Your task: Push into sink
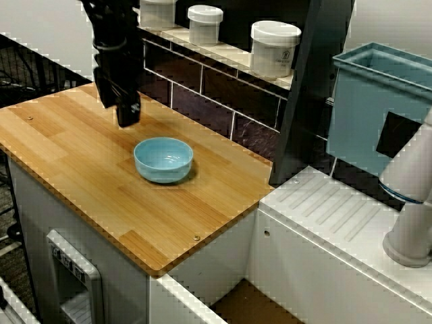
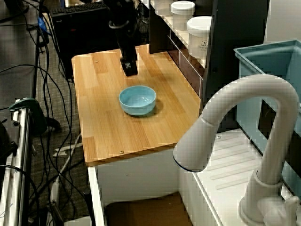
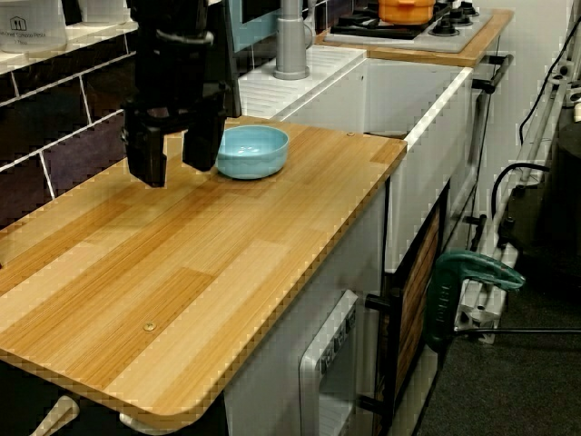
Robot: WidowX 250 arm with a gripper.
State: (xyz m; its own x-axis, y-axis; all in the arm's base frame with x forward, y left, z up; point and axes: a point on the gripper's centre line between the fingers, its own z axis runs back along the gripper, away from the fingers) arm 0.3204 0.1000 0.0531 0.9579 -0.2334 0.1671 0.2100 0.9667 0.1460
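A small light-blue bowl [image 1: 163, 159] [image 2: 137, 100] [image 3: 253, 151] stands upright and empty on the wooden counter [image 1: 81, 175]. My black gripper [image 1: 127, 116] [image 2: 129, 68] [image 3: 175, 165] hangs just above the counter, close behind the bowl on the side away from the sink. Its two fingers [image 3: 145, 163] point down, spread apart, with nothing between them. The sink [image 1: 246, 305] [image 2: 143, 213] [image 3: 410, 102] lies beyond the counter's far end, a white-walled basin with a brown floor.
Three white jars [image 1: 275, 47] sit on the tiled ledge behind the counter. A teal bin [image 1: 378, 108] and a white faucet [image 2: 244, 122] stand by the ribbed drainboard [image 1: 331, 209]. An orange pot [image 3: 406, 9] sits on a stove past the sink.
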